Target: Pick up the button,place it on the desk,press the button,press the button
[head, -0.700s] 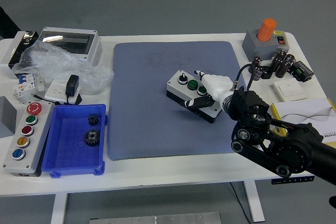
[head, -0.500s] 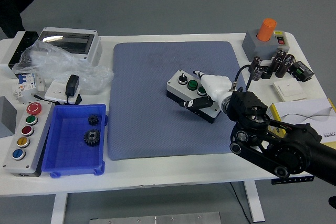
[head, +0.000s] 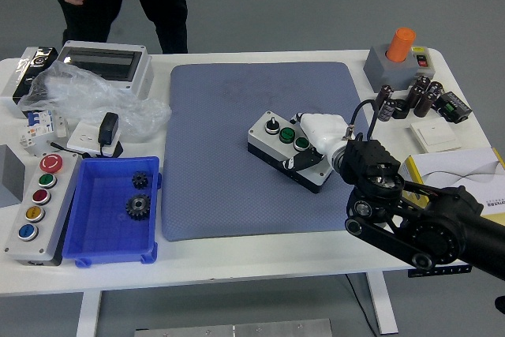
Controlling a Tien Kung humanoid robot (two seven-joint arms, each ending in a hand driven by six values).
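Head view: box (head: 278, 141), mid-frame on mat (head: 221, 155), shifted slightly left and down from a moment ago, gripped at its right end by right hand (head: 316, 147), probably being positioned before pressing.

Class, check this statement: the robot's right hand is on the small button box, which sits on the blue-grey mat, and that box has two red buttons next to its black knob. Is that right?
Not quite. The head view shows the right hand on the small button box, which sits on the blue-grey mat, but the two buttons next to its black knob are green, not red.
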